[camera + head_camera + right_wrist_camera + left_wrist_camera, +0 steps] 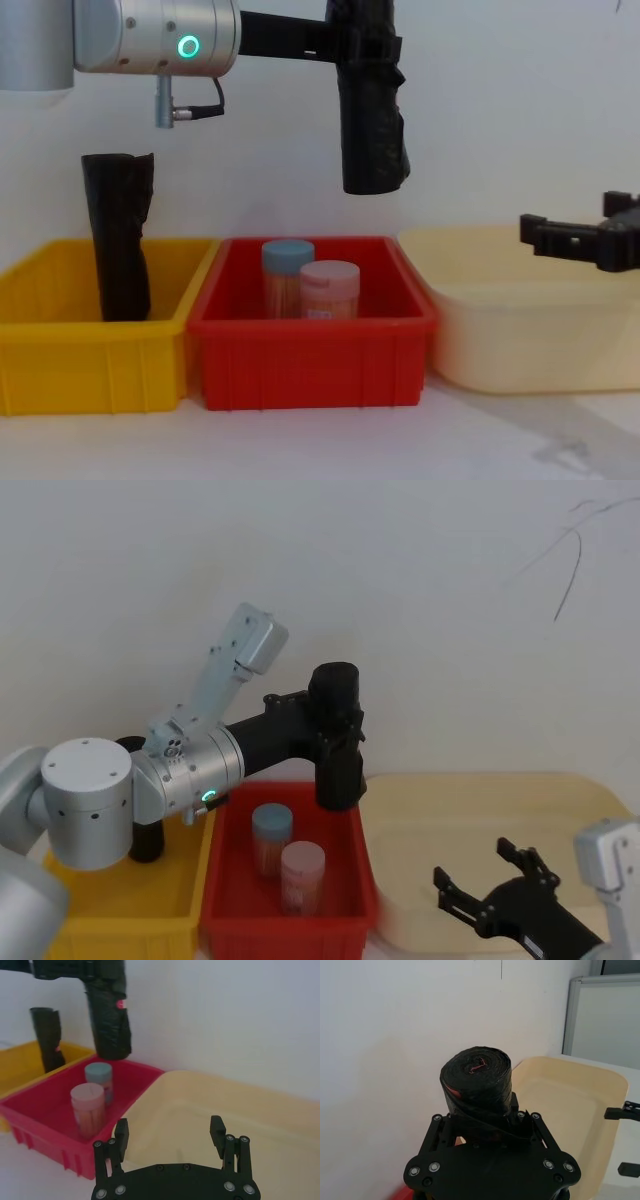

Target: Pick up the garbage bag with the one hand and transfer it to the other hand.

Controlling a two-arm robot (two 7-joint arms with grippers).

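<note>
Above the red bin (310, 350), my left claw (365, 45) grips the garbage bag (372, 130). I'd bring its free lower end into the released right claw (169, 1125).

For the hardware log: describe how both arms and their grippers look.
The left arm has silver cylindrical joints, a green glowing ring, a thin dark cable and a black end section. The left gripper and right gripper are black, long-fingered, dotted with silver screw heads. The right arm shows a silver housing.
</note>
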